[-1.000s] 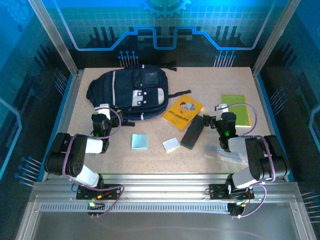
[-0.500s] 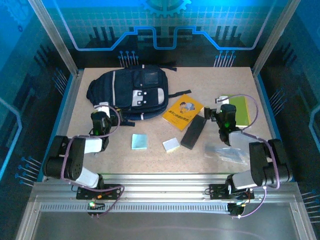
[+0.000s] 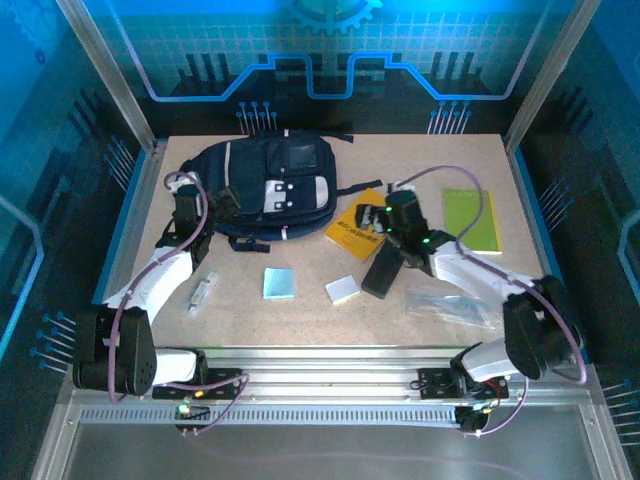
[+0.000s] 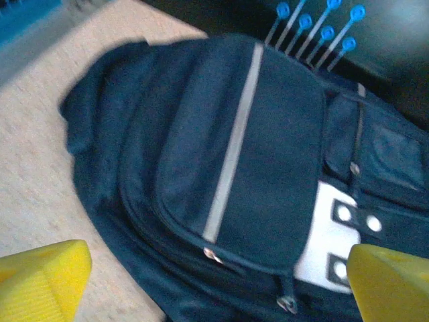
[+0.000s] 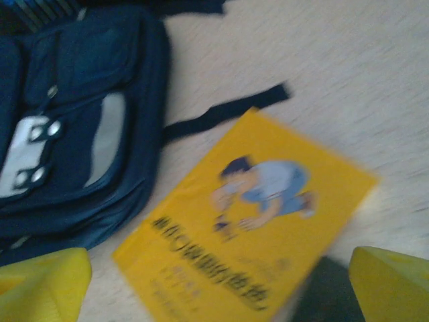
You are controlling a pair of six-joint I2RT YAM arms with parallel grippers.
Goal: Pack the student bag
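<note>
Fingers on both arms gape wide and empty: left fingers over the backpack, right fingers above a blurry yellow book, apparently showing a cartoon child.

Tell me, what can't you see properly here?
Book, right wrist view: title blurred, unreadable.
Bag, left wrist view: blurred; zips open or shut, cannot tell.
Pencil case, right wrist view: cut off by the bottom edge.
Clear packet, top view: too small to identify.

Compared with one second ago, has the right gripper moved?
Yes. The right gripper has moved left and farther from its base, away from the green notebook, and now hovers open over the yellow book.
</note>
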